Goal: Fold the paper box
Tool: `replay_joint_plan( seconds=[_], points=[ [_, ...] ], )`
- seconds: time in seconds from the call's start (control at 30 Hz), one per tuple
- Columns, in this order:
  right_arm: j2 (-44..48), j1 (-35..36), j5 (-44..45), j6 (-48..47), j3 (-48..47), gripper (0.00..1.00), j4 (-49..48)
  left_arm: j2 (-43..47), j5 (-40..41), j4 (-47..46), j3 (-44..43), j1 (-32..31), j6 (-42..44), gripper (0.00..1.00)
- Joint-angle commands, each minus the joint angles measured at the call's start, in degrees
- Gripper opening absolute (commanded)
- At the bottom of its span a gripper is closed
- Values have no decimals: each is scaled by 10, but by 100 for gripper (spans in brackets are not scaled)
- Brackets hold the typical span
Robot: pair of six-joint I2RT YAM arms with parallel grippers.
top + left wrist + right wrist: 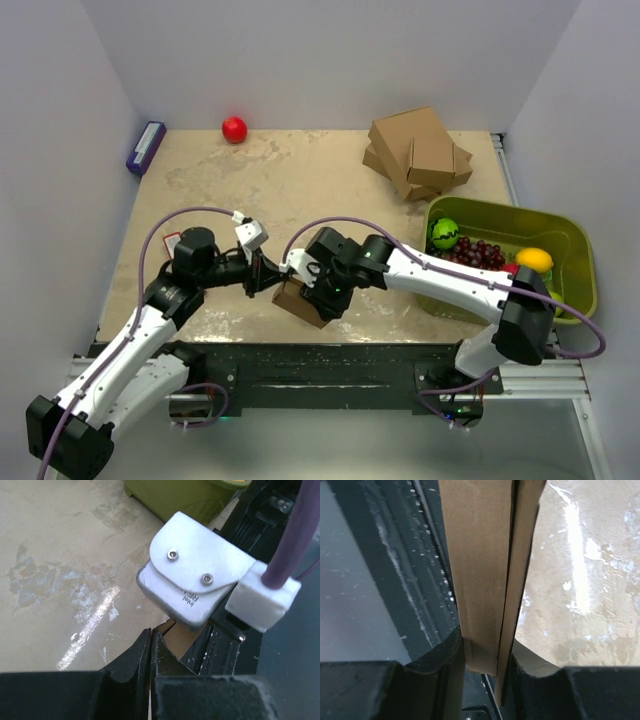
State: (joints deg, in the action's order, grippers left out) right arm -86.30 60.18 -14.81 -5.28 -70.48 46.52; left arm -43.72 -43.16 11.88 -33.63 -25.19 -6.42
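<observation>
The paper box (301, 305) is a small flattened brown cardboard piece held near the table's front edge. My right gripper (312, 288) is shut on it. In the right wrist view the box (480, 555) stands as two cardboard layers pressed between the fingers of that gripper (482, 652), one layer reaching lower than the other. My left gripper (264, 272) comes in from the left, its tips close to the box's left side. In the left wrist view this gripper (150, 639) is shut, its fingers pressed flat together with a thin brown sliver showing between them. A strip of the box (184, 637) shows just beyond its tips.
A stack of bigger cardboard boxes (418, 152) lies at the back right. A green bin (578, 262) with fruit stands at the right. A red ball (234, 129) and a purple-blue block (146, 146) sit at the back left. The right wrist's silver camera (192, 575) hangs close above the left fingertips.
</observation>
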Motion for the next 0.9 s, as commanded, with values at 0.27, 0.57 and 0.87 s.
replay_joint_plan(
  seconds=[0.27, 0.57, 0.87],
  points=[
    [-60, -13, 108, 48, -61, 13, 34, -17, 88, 17, -38, -18, -28, 3],
    [-73, -31, 102, 96, -61, 13, 6, 0, 120, -11, -4, -22, -105, 4],
    [-73, -45, 97, 86, -53, 13, -6, 16, 145, -45, 38, -22, -170, 4]
  ],
)
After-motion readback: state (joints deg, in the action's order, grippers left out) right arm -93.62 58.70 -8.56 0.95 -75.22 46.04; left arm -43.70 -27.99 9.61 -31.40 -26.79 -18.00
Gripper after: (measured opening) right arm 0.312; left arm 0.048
